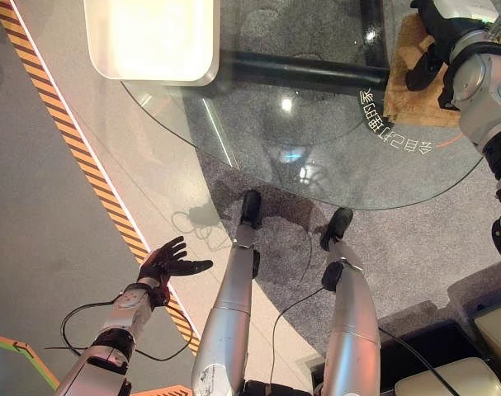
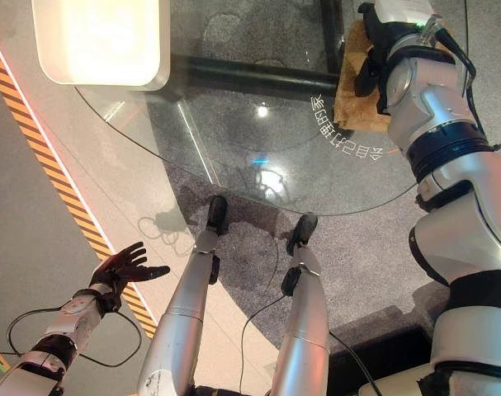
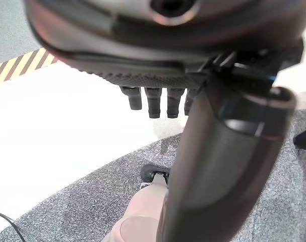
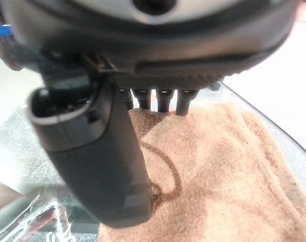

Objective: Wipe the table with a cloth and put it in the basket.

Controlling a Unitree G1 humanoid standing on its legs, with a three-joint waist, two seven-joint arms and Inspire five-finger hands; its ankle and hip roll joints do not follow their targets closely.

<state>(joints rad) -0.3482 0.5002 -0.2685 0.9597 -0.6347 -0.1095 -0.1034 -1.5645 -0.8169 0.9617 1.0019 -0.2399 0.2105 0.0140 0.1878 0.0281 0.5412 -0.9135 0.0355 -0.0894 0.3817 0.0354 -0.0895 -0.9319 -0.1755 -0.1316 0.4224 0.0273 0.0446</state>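
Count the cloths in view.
1. The cloth, brown, lies on the glass table at its far right, with the right hand resting on it. More may be hidden under the arm.

Left robot hand (image 3: 213, 151) with relaxed fingers (image 3: 154, 105) over pale floor (image 3: 62, 131), grey carpet (image 3: 82, 212), striped hazard tape (image 3: 21, 65)
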